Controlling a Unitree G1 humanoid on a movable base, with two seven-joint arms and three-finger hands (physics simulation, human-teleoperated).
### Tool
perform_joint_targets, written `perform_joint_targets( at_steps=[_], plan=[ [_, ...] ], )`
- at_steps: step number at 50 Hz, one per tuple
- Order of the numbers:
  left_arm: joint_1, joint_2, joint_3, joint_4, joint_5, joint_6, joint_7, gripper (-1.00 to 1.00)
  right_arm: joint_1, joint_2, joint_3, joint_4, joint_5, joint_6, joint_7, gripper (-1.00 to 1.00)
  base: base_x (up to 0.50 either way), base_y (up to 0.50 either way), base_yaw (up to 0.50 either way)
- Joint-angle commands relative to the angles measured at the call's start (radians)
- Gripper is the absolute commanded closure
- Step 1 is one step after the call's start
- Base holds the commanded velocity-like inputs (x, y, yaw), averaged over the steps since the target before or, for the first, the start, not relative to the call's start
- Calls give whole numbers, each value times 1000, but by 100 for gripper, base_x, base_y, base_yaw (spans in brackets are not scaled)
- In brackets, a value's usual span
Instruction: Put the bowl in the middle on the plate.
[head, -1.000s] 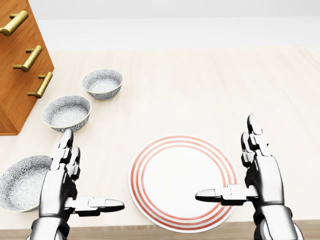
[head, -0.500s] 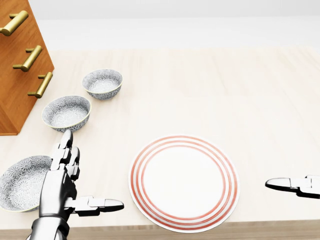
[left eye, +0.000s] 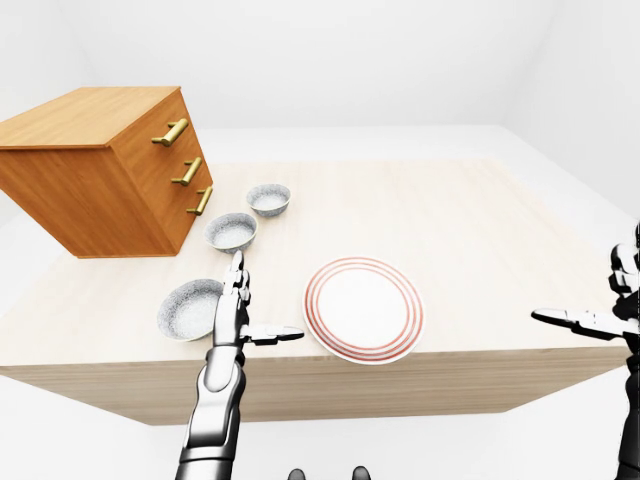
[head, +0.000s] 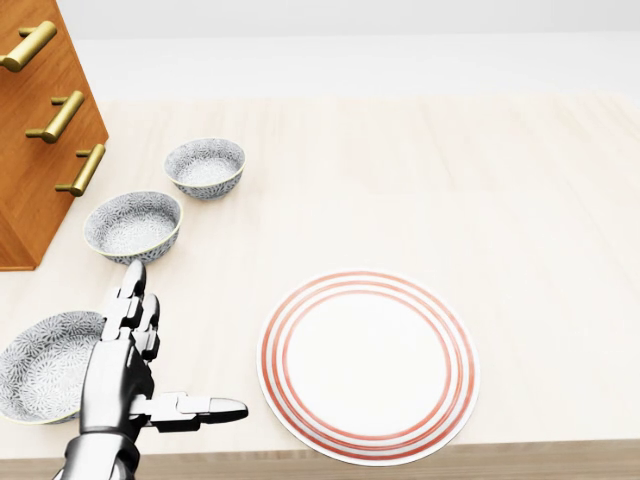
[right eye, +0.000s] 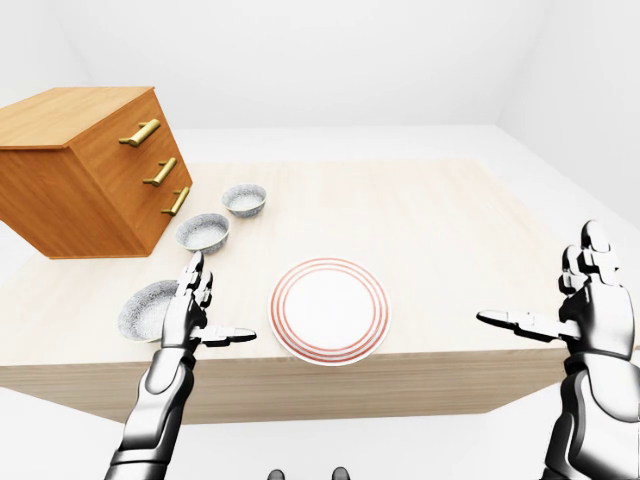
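Note:
Three patterned grey bowls stand in a slanting row at the left of the head view. The middle bowl (head: 133, 224) sits between a smaller bowl (head: 205, 165) above it and a wider bowl (head: 45, 365) at the lower left. A white plate (head: 368, 365) with red rings lies near the table's bottom edge. My left hand (head: 182, 342) hovers open between the wide bowl and the plate, fingers pointing at the middle bowl and touching nothing. In the right-eye view my right hand (right eye: 540, 282) hangs open over the table's front edge at the far right, holding nothing.
A wooden chest of drawers (head: 40, 130) with brass handles stands at the upper left, close to the bowls. The light wooden table (head: 430, 180) stretches wide to the right and top of the plate.
My right hand has swung away to the right, from beside the plate out of the head view. The left hand, bowls and plate have stayed put.

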Motion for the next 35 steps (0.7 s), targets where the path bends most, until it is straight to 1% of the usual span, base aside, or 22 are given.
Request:
perform_joint_targets(
  at_steps=[1,2,3,5,8,9,12,14,17,18,19,20,21,22,24,27,30,35],
  plan=[
    [-4,1,0,12,1,-7,1,-100,7,-48,-69,60,20,0,15,-100,0,0,0],
    [-2,1,0,4,1,-1,1,-100,12,-46,-73,67,21,0,15,-100,0,0,0],
    [-4,1,0,11,1,-6,1,-100,15,-45,-77,77,20,0,15,-100,0,0,0],
    [-4,1,0,11,1,-6,1,-100,16,-45,-77,78,20,0,15,-100,0,0,0],
    [-2,1,0,7,1,-3,2,-100,18,-46,-83,89,24,0,11,-100,0,0,0],
    [1,1,0,-1,1,2,2,-100,20,-47,-84,104,23,0,11,-100,0,0,0],
    [-5,2,2,22,0,-14,0,-100,24,-47,-81,143,27,0,7,-100,0,0,0],
    [-6,2,3,24,0,-16,0,-100,26,-47,-79,148,31,0,3,-100,0,0,0],
    [-10,4,5,38,-1,-27,-1,-100,26,-44,-71,167,32,0,-16,-100,0,0,0],
    [-10,4,5,40,-2,-28,-2,-100,25,-45,-71,169,33,0,-22,-100,0,0,0],
    [-13,4,6,51,-2,-35,-2,-100,22,-43,-72,166,43,0,-32,-100,0,0,0],
    [-19,6,8,69,-3,-38,-3,-100,17,-44,-66,171,31,0,-60,-100,0,0,0],
    [-18,6,8,68,-3,-38,-3,-100,13,-45,-64,176,27,0,-79,-100,0,0,0],
    [-18,6,8,69,-3,-38,-3,-100,10,-45,-62,174,47,0,-76,-100,0,0,0],
    [-20,6,7,76,-3,-38,-3,-100,4,-47,-51,173,41,0,-103,-100,0,0,0],
    [-21,6,7,80,-3,-38,-3,-100,-1,-46,-45,168,56,0,-118,-100,0,0,0],
    [-26,7,9,99,-3,-38,-3,-100,-2,-39,-44,144,92,0,-125,-100,0,0,0],
    [-27,8,9,100,-4,-38,-3,-100,-1,-39,-42,143,94,0,-127,-100,0,0,0]
  ],
)
